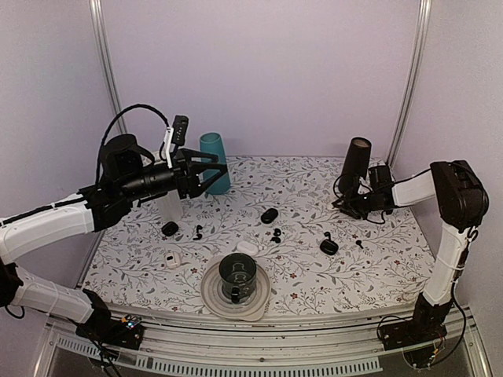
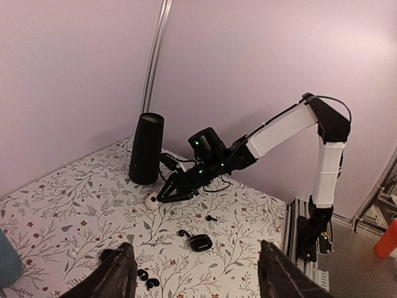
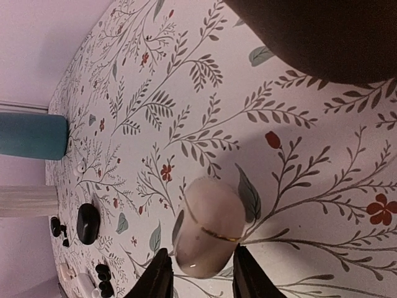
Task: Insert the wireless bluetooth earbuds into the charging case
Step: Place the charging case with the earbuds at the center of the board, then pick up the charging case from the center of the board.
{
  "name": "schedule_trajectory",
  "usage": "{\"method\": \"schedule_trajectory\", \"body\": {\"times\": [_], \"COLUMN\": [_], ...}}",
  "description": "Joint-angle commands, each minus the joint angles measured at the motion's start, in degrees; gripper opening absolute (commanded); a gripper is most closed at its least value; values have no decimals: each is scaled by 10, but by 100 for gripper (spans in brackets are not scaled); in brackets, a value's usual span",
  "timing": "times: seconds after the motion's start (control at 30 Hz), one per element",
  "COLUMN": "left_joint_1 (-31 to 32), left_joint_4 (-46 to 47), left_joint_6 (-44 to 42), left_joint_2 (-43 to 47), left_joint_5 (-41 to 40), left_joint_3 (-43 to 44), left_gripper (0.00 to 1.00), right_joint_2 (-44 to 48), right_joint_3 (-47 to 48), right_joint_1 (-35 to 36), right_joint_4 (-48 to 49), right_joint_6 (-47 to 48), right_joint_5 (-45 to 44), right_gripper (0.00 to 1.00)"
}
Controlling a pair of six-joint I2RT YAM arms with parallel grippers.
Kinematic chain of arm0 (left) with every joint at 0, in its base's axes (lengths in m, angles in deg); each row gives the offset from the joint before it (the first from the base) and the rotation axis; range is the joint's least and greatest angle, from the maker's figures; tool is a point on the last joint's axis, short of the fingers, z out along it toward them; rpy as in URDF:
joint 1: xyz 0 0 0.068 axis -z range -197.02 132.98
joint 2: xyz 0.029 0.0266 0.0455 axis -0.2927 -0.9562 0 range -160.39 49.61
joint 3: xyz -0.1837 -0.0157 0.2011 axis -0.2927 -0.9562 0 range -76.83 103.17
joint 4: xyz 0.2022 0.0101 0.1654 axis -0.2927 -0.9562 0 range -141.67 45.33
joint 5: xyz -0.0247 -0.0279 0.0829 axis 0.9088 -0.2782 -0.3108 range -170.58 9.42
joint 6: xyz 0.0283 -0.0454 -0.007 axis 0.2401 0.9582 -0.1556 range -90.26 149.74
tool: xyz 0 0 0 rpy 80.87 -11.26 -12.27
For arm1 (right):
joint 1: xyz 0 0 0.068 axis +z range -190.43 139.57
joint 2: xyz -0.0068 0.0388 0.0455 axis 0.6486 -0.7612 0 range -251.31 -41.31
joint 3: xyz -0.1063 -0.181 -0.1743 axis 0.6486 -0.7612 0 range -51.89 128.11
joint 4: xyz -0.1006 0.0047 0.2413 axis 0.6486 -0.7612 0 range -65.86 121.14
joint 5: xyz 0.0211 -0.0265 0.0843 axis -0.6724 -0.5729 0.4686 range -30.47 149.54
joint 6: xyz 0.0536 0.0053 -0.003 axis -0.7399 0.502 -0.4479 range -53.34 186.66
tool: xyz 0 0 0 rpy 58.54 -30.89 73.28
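Note:
Tiny black earbuds lie scattered on the floral table: a pair at the left, a pair (image 1: 275, 234) in the middle, one (image 1: 327, 236) beside a black case (image 1: 329, 247), and one (image 1: 359, 244) further right. The last shows in the left wrist view as earbud (image 2: 211, 218), right of case (image 2: 200, 242). My right gripper (image 1: 339, 206) is low at the back right. Its fingertips (image 3: 158, 276) are open around the near end of a pale pebble-shaped case (image 3: 208, 226) with a gold seam, which lies on the table. My left gripper (image 1: 216, 177) is raised, open and empty; it also shows in the left wrist view (image 2: 198, 279).
A tall black cylinder (image 1: 355, 161) stands right behind the right gripper. A teal cup (image 1: 212, 161) stands at the back left. A plate (image 1: 212, 294) with a dark cup is at the front centre. More cases lie about: black (image 1: 269, 215), black (image 1: 170, 228), white (image 1: 247, 248), white (image 1: 173, 259).

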State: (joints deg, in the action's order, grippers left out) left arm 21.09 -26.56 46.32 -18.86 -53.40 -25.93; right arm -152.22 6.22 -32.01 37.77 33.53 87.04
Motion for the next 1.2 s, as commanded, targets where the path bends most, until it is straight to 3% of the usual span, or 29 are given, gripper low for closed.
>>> {"method": "schedule_trajectory", "body": {"times": [0.0, 0.23, 0.43, 0.87, 1.17], "left_joint_1": [-7, -8, -8, -9, -10], "left_joint_4": [17, 23, 33, 43, 54], "left_joint_6": [5, 9, 18, 27, 34], "left_joint_2": [6, 1, -5, -22, -38], "left_joint_5": [9, 13, 14, 15, 22], "left_joint_3": [-6, -3, -3, 2, 7], "left_gripper": [68, 69, 69, 69, 69], "right_joint_2": [1, 39, 89, 205, 234], "right_joint_3": [22, 10, -20, -112, -163], "right_joint_1": [-4, -3, -1, 95, 153], "right_joint_4": [-47, -70, -76, -117, -131], "right_joint_6": [40, 66, 81, 78, 65], "right_joint_5": [-46, -86, -99, -164, -201], "right_gripper": [41, 59, 66, 69, 68]}}
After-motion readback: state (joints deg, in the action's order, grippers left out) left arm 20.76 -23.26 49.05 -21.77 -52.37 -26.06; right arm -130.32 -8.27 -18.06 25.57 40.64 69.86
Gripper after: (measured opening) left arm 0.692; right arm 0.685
